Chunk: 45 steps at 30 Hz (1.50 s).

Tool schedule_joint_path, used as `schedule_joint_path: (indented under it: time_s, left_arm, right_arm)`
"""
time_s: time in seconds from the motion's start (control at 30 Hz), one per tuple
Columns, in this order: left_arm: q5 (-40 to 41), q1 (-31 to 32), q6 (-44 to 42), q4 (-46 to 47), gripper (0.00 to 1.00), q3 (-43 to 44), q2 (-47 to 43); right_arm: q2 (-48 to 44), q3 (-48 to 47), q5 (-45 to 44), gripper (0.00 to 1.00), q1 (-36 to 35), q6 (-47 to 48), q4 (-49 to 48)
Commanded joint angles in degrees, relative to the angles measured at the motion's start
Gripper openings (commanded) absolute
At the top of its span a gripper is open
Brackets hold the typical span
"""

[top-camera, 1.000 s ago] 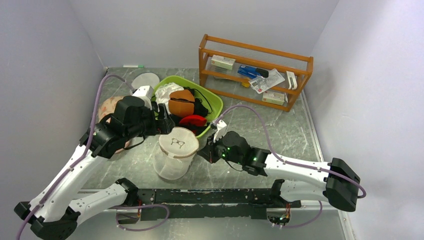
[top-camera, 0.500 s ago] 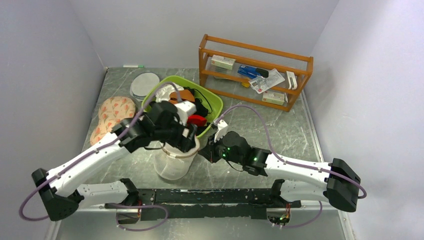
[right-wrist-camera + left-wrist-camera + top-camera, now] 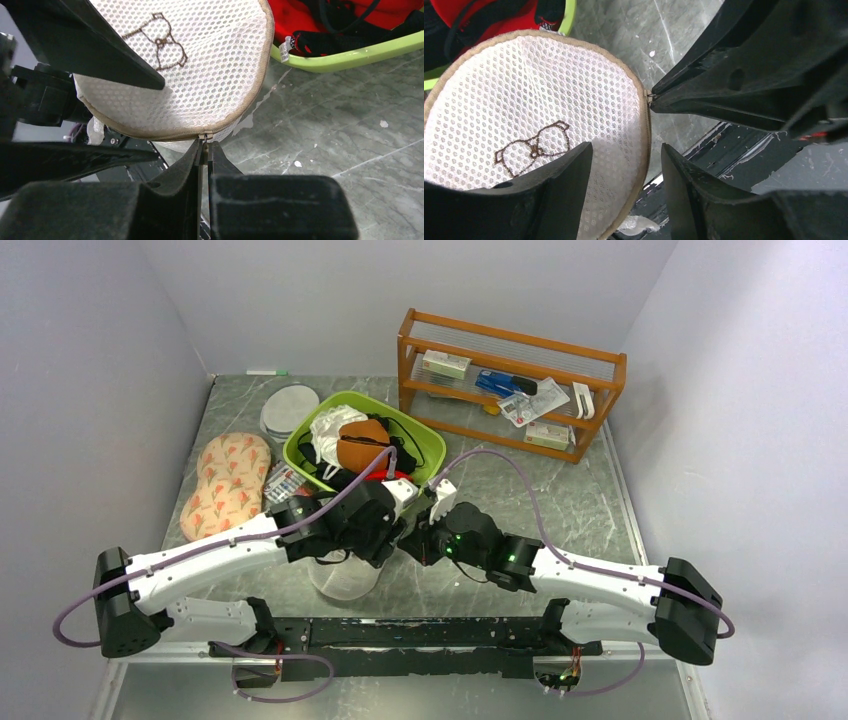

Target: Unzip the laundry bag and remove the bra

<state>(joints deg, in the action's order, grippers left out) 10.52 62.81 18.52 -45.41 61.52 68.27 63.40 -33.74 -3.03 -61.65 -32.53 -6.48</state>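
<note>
left gripper astride laundry bag rim

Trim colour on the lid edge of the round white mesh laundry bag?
Tan-beige trim rings the lid of the round white mesh laundry bag; it shows best in the right wrist view.

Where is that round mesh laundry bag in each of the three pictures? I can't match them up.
Top external: lower centre, the laundry bag is mostly hidden under the left arm.
Left wrist: the bag's lid fills the left half.
Right wrist: the bag is upper left, its zipper pull pinched by the right gripper.
Shared landmark: the green basin next to the bag.
</note>
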Motion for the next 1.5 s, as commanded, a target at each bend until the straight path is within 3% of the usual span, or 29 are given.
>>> schedule_joint_path:
  time_s: [0.0, 0.47, 0.53, 0.83, 1.07, 1.23, 1.47]
  left_arm:
    - [1.0, 0.2, 3.5, 4.3, 0.60, -2.4, 1.0]
    - [0.3, 0.2, 2.8, 4.9, 0.09, -2.1, -1.3]
    - [-0.1, 0.2, 2.6, 5.0, 0.07, -2.1, -2.1]
    - [-4.4, 0.2, -1.4, 5.5, 0.07, -2.8, -5.0]
    - [-2.8, 0.2, -0.5, 5.4, 0.07, -4.2, -4.9]
    - [-4.1, 0.1, 1.0, 8.0, 0.24, -4.8, -4.8]
    - [-8.4, 0.2, 4.5, 12.5, 0.56, -2.1, -3.8]
  right_arm:
    - [-1.7, -1.3, -0.7, 0.00, 0.3, -0.2, -0.1]
    - [-1.5, -1.0, -2.6, 0.00, 0.5, -1.1, 1.7]
    - [-1.6, -0.9, -3.5, 0.00, 1.2, -1.8, 2.6]
    - [-1.7, 0.9, 5.1, 0.00, 14.1, -1.8, 4.6]
    - [-3.6, 0.2, 5.6, 0.00, 18.0, 1.6, 7.6]
    - [-8.0, 1.2, 10.3, 0.00, 18.0, 3.5, 5.2]
    - [-11.5, 1.9, 16.8, 0.00, 17.8, 4.4, 3.1]
